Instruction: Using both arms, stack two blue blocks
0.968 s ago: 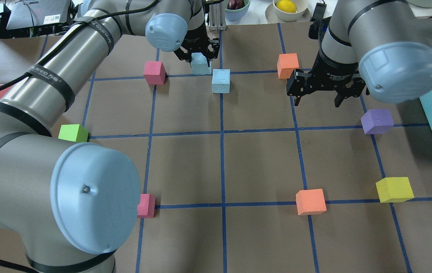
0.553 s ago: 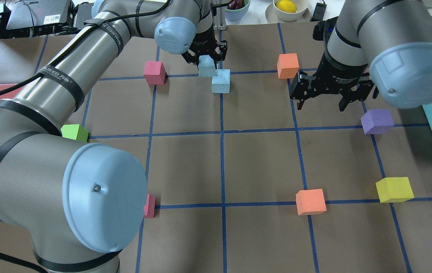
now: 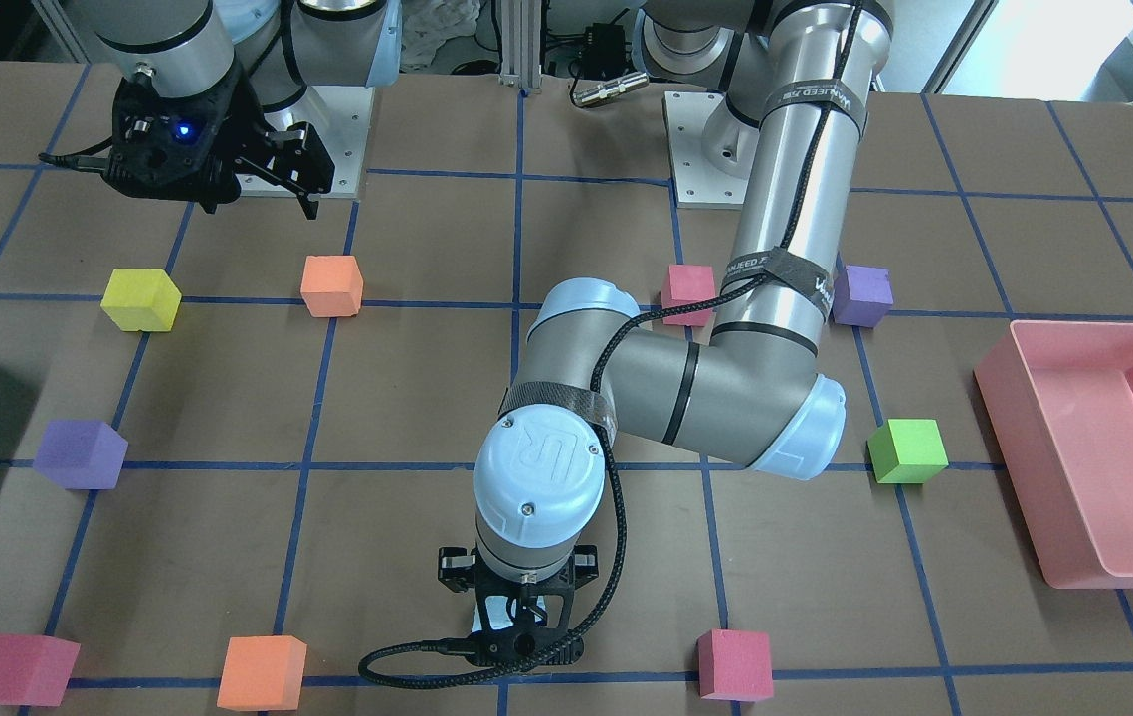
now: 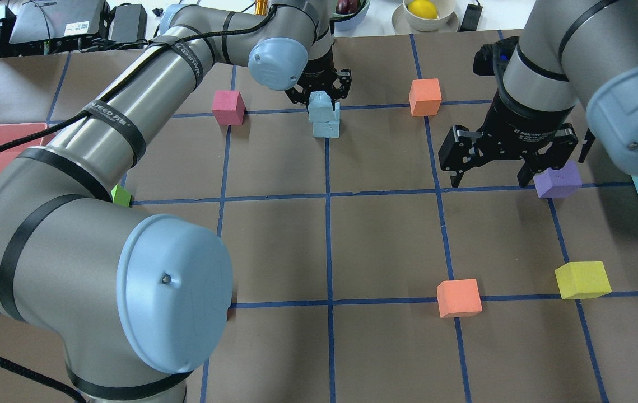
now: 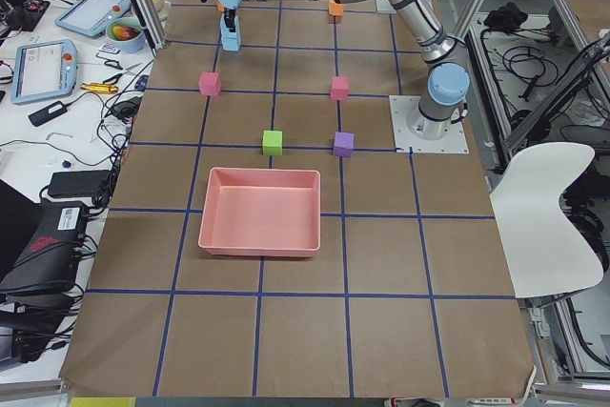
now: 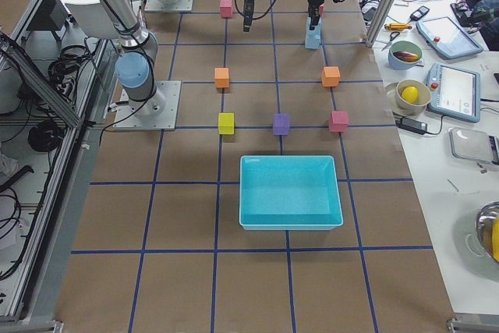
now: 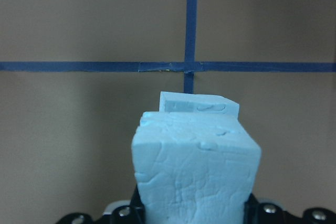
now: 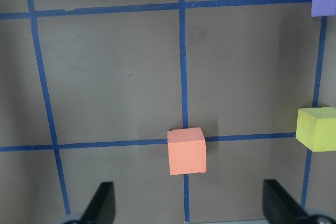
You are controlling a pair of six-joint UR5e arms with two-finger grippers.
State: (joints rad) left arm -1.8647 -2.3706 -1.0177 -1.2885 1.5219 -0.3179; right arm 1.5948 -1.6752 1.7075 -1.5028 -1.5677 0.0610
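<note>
The left pincer (image 4: pixel 320 101) pinches the held blue block (image 4: pixel 319 107) at its sides, carrying it right over the lower blue block (image 4: pixel 326 130), which sits on the counter (image 4: pixel 386 240) beside a tape crossing. In the left wrist view the lower cube peeks out at 12 o'clock past the held one, slightly toward 1, so the two are not quite square. Whether they touch I cannot tell. The right pincer (image 4: pixel 489 179) hangs spread and empty, well apart at 4 o'clock in the overhead view. Judging from this, the left arm needs a small nudge, then a straight drop.
</note>
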